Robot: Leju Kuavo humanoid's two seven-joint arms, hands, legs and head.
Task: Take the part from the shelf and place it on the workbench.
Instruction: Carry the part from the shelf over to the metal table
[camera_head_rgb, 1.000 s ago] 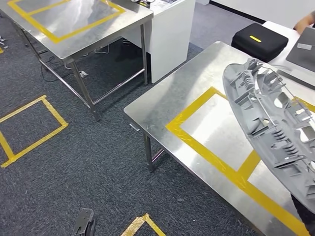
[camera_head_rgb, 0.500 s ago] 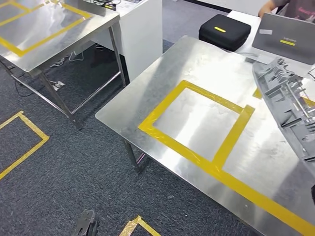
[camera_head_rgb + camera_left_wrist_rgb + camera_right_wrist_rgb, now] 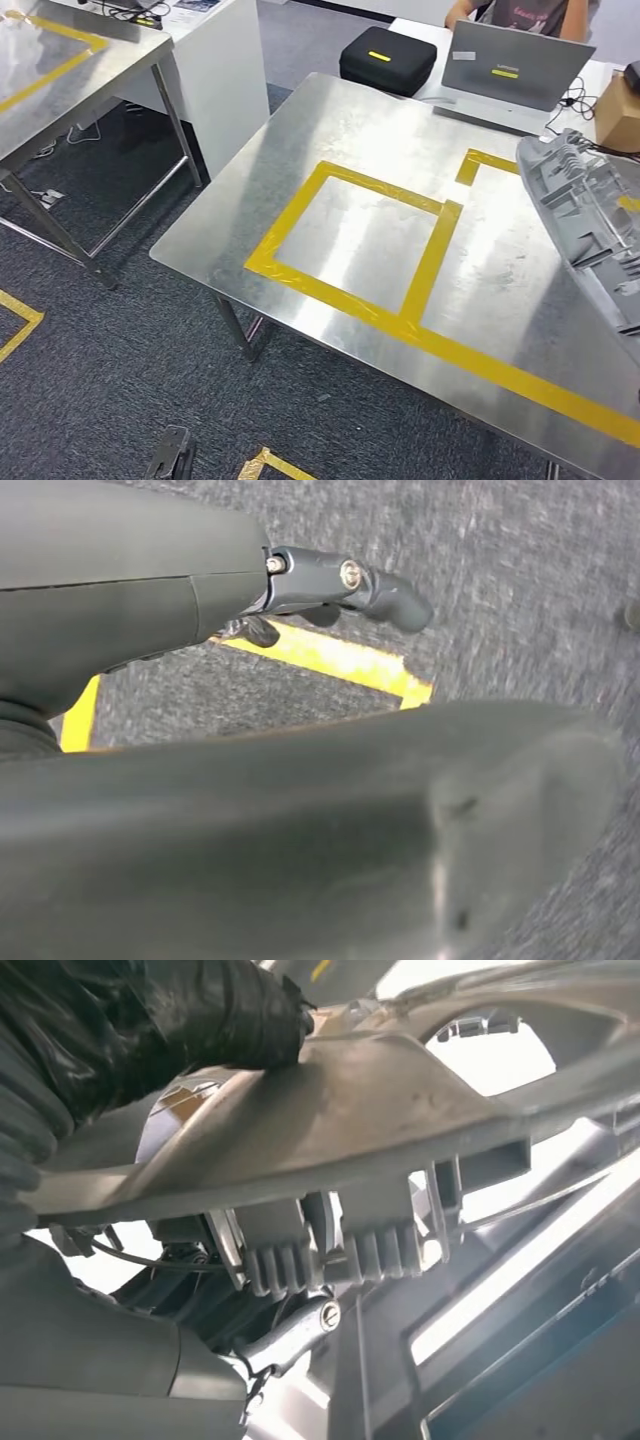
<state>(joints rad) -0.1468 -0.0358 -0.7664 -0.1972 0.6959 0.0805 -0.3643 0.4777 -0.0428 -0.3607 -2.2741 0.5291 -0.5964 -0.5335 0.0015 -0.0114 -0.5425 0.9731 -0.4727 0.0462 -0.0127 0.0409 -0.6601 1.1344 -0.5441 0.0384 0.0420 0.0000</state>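
Right hand [image 3: 151, 1030] grips part [image 3: 589, 225], cut off by frame; left hand [image 3: 332, 585] fingers apparently apart, empty.

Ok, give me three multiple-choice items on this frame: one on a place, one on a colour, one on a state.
1. Where is the black case?
A. on the floor
B. at the far edge of the near steel table, beside the laptop
C. inside the tape square

2. What colour is the tape on the table?
A. yellow
B. red
C. blue

3. What is the right hand doing?
A. hanging free
B. pressing the table
C. holding the grey plastic part

Answers: 1 B, the case sits on the far side next to the laptop. 2 A, the lines are yellow. 3 C, the right wrist view shows dark fingers wrapped over the part's edge.
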